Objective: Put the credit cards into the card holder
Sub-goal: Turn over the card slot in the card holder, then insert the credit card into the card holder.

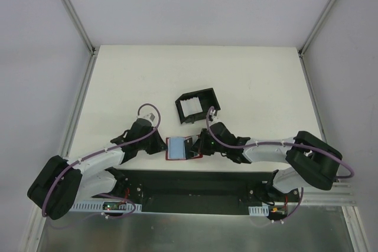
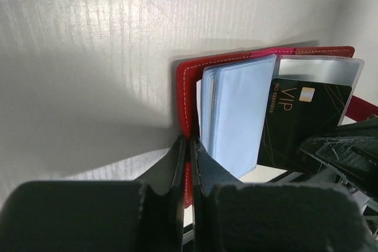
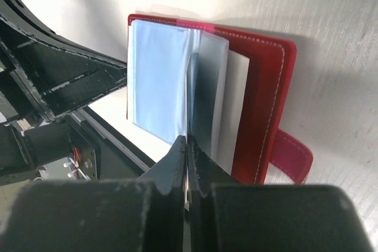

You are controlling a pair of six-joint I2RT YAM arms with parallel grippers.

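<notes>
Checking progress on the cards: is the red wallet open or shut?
Open: the red wallet lies spread, blue sleeves fanned out, black card among them.

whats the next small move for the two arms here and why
Probably: the right claw eases the black VIP card deeper into the clear sleeve while the left claw holds the red card holder by its cover. Both claws are shut; the card lies tilted, seemingly only partly in the sleeve, with the right claw at its edge.

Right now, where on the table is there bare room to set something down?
Bare table beyond the black box and on either side of it. Crowded near the front edge, where both jaws are at the red wallet.
</notes>
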